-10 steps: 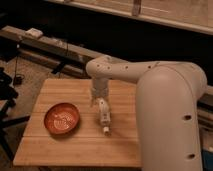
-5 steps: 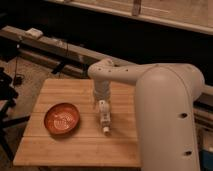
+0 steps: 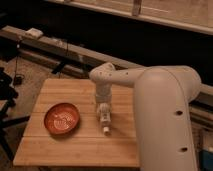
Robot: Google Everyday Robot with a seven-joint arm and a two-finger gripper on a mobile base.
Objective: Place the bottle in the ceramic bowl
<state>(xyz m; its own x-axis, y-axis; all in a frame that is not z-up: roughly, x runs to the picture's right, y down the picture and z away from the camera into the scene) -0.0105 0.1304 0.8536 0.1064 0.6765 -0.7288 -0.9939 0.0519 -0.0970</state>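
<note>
The bottle (image 3: 104, 119) is small, slim and white, and lies on the wooden table (image 3: 75, 145) with its narrow cap pointing toward the front edge. The ceramic bowl (image 3: 62, 119), orange-red with a pale swirl inside, sits on the table's left half, a short gap left of the bottle. My gripper (image 3: 103, 106) reaches down from the white arm (image 3: 150, 95) toward the far end of the bottle, a little above the table.
The arm's big white body (image 3: 167, 130) covers the table's right side. A dark ledge with a small white device (image 3: 34, 33) and cables runs behind the table. The floor lies to the left, below the table edge.
The gripper has come down a little closer over the bottle's far end. The bottle and bowl have not moved.
</note>
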